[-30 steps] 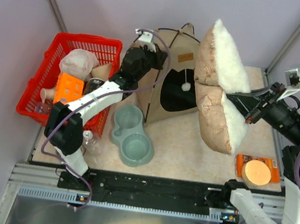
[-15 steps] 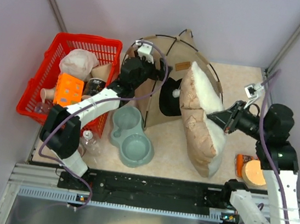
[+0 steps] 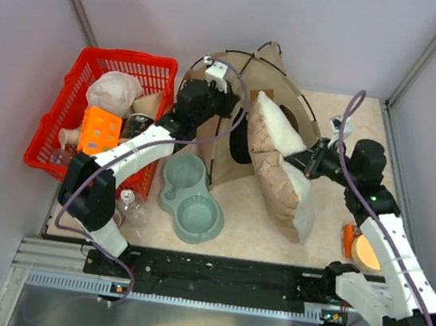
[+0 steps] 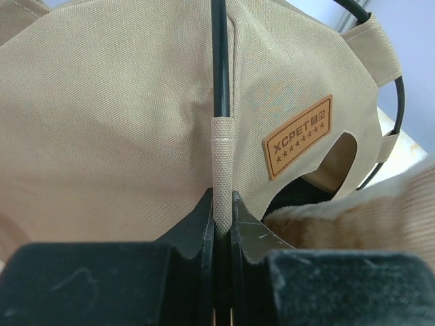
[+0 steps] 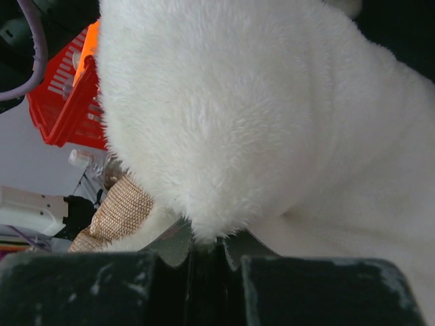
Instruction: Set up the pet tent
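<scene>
The pet tent stands at the middle of the surface's far edge, beside the red basket. The left gripper is pinched tight on its sleeved dark pole — the right gripper is clamped on the fluffy cushion's edge, the cushion hanging in the air in front of the tent.

Fluffy cushion held in front of pet tent

Tan fabric pet tent stands upright at the far middle of the table, thin dark poles arcing over its peak, brown "XCPET" label stitched above the dark doorway.
</scene>
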You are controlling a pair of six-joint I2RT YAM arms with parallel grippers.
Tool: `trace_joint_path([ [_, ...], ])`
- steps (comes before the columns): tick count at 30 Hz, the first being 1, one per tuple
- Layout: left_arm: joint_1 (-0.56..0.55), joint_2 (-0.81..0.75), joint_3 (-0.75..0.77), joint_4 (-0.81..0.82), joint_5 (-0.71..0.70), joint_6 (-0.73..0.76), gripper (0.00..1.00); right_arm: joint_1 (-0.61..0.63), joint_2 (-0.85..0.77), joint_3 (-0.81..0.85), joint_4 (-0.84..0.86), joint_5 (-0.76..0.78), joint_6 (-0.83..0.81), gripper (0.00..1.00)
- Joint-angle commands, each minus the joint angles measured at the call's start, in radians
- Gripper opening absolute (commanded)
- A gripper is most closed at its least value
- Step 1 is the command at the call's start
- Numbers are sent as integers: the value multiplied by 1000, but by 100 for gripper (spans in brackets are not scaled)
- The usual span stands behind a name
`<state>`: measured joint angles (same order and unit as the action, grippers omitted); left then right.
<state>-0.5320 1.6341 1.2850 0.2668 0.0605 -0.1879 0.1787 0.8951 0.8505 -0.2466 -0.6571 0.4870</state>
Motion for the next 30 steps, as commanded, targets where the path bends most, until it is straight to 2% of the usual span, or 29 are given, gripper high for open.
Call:
trace_joint_path([
  [1,4,-20,63,-31,39,-18,0,143,114,-10,188,164,-22,0],
  [5,7,-23,71,-49,55,-45,0,241,232,-37,191,325,1,0],
  [14,23,-34,112,-103,76,-82,0,281,381,-65,240,616,123,0],
  [17,24,-37,122,-115,81,-82,0,324,451,-27,228,795,183,0],
  [19,27,-40,131,-126,81,-84,0,356,502,18,144,958,261,0],
  [23,26,-34,149,-147,84,-88,0,416,561,85,40,1192,346,0],
  [26,26,-30,158,-158,91,-90,0,435,597,146,-28,1269,381,0],
  [30,26,-28,172,-176,88,-88,0,439,692,218,-89,1298,409,0],
])
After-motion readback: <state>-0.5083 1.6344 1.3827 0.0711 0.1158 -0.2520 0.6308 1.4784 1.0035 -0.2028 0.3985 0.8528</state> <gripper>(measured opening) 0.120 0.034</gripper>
